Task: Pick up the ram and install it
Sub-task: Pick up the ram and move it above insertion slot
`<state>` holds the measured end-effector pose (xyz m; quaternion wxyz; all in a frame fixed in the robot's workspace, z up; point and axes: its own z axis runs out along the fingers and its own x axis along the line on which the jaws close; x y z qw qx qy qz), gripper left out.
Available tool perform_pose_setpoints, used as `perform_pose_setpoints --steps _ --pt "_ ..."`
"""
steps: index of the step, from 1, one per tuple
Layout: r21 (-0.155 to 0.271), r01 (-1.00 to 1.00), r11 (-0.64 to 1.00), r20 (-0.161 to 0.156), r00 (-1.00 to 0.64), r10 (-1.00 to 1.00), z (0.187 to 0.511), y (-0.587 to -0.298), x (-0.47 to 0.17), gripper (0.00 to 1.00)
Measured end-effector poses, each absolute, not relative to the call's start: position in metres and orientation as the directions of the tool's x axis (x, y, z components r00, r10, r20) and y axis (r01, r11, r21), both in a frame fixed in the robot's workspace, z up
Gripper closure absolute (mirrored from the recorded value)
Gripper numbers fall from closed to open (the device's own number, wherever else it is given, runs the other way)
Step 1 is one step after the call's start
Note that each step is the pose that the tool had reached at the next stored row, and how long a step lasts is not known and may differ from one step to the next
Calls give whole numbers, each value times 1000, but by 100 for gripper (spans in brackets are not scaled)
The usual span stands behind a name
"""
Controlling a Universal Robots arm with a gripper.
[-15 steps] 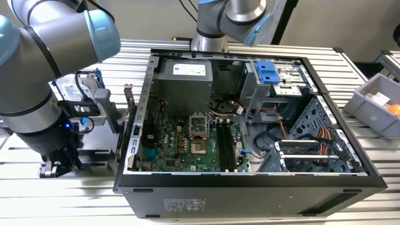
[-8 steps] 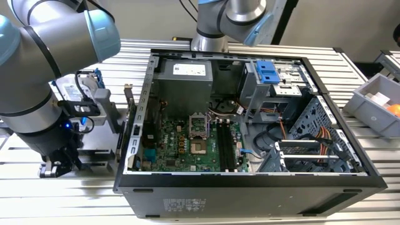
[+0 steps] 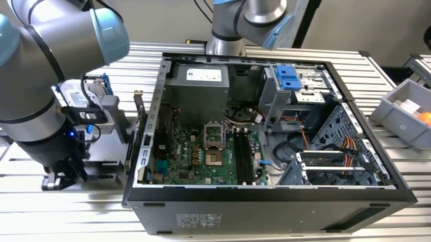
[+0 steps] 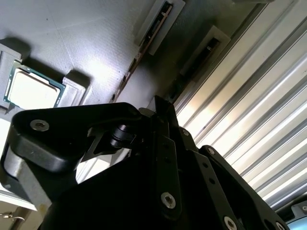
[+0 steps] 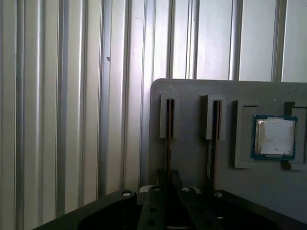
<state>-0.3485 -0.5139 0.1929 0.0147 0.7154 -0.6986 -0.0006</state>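
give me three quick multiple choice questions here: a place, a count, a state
1. Relative to the computer case, the gripper is: A inside it B outside, on the exterior view's left C outside, on the exterior view's right
2. Ram sticks standing in the grey holder plate: A none B two C five
3. The case's side is: A open B shut C taped over
Answers: 1 B, it hangs low outside the case's wall. 2 B, two show edge-on in the first wrist view. 3 A, the motherboard lies exposed.
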Motion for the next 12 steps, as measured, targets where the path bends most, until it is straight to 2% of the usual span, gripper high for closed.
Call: perform_pose_setpoints --steps 12 --pt "22 -999 -24 20 24 -1000 204 -514 -349 100"
